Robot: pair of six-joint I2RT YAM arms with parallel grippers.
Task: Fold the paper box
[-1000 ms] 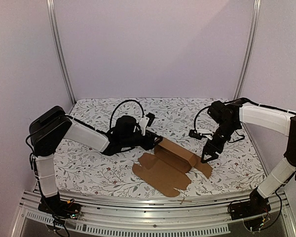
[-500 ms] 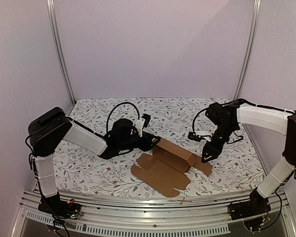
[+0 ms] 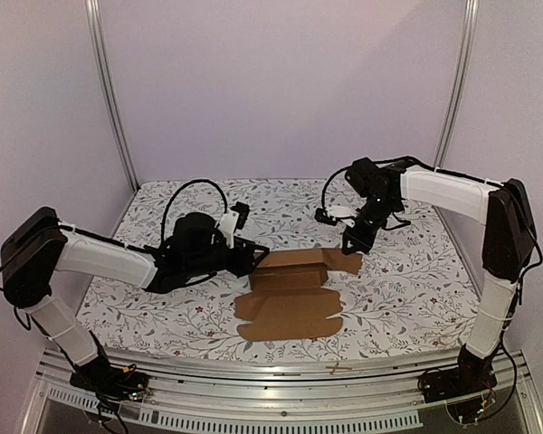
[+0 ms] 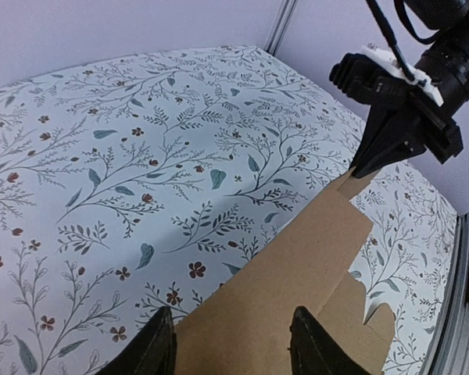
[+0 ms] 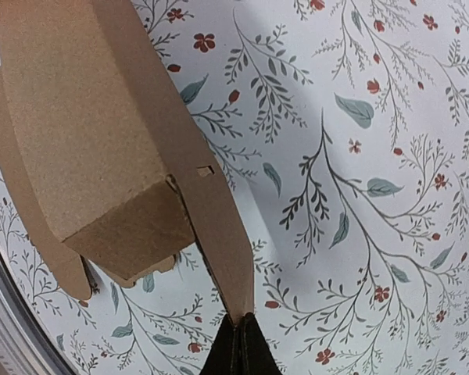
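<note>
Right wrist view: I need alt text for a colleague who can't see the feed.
The right arm's closed fingers pinch the tip of a narrow flap of the paper box at the bottom edge of the frame. The brown, partly folded box fills the upper left, over a white tablecloth printed with leaves and small red flowers.
</note>
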